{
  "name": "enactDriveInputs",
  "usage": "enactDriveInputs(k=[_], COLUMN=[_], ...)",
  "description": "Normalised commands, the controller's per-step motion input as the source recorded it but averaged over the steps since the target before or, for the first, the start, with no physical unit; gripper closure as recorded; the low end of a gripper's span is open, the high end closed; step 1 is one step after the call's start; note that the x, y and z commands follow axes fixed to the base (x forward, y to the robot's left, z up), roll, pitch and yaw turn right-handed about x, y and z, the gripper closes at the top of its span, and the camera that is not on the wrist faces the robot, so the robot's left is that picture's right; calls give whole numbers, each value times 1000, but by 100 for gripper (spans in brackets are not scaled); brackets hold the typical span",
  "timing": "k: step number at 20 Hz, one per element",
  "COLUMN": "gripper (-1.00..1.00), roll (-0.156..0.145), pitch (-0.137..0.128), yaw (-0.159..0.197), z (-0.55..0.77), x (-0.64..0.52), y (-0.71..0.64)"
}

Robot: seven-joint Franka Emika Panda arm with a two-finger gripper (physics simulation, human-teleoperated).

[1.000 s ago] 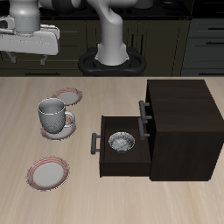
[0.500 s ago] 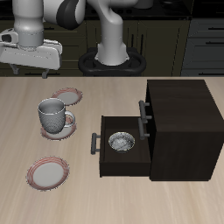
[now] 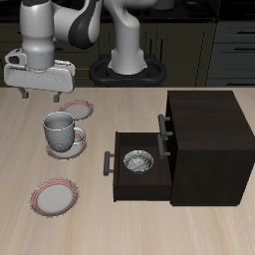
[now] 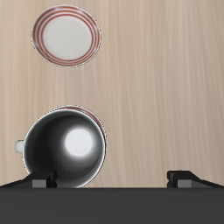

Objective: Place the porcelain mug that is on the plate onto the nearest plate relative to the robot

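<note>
A white porcelain mug stands upright on a red-rimmed plate in the exterior view. The wrist view looks down into the mug, and the plate under it is mostly hidden there. A second red-rimmed plate lies farther back, closest to the robot base. A third plate lies near the table's front edge and also shows in the wrist view. My gripper hangs open and empty above the table, behind and beside the mug, apart from it. In the wrist view the gripper shows both fingertips spread wide.
A dark cabinet stands on the table beside the plates. Its drawer is pulled open toward the plates and holds a small bowl. The drawer handle sticks out toward the mug.
My gripper has come down and moved toward the mug and the back plate. The mug, plates and drawer have not moved.
</note>
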Motion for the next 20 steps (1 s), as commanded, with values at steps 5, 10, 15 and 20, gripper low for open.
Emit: enactDriveInputs(k=[5, 10, 15, 20], gripper=[-100, -100, -100, -100], roll=[-9, -10, 10, 14], pitch=[8, 1, 31, 15], yaw=[-23, -30, 10, 21], z=[-378, -291, -404, -316], x=[48, 45, 82, 60], y=[-68, -99, 43, 85])
